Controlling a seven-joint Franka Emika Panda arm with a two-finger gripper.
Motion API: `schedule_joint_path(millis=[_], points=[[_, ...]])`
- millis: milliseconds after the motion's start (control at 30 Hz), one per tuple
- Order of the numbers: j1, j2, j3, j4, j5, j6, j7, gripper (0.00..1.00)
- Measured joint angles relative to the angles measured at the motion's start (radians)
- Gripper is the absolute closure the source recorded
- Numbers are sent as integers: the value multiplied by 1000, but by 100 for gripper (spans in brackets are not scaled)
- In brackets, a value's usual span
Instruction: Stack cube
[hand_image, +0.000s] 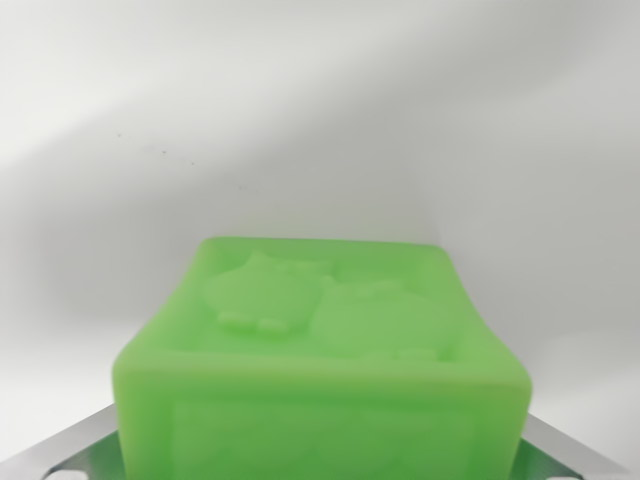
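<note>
Green cube (325, 370) sits pinched between the metal fingers (75, 455) of the tool; carry it level, release only above the other cube.

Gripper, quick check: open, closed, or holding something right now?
Gripper: closed on the green cube, which sits between its metal fingers at the bottom of the wrist view.

A cube (320, 360) fills the lower middle of the wrist view, close to the camera. A gripper finger (75, 452) shows at the cube's lower left and another at its lower right, so the cube sits between them. The table (320, 120) stretches behind and to both sides of the cube.
</note>
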Motion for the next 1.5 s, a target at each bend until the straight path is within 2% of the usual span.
schedule_joint_path(millis=[400,1000,1500], points=[[0,-42,1,-11,0,-27,0,100],[-6,-167,8,-39,4,-117,-6,100],[-49,-206,7,-90,8,-115,-42,100]])
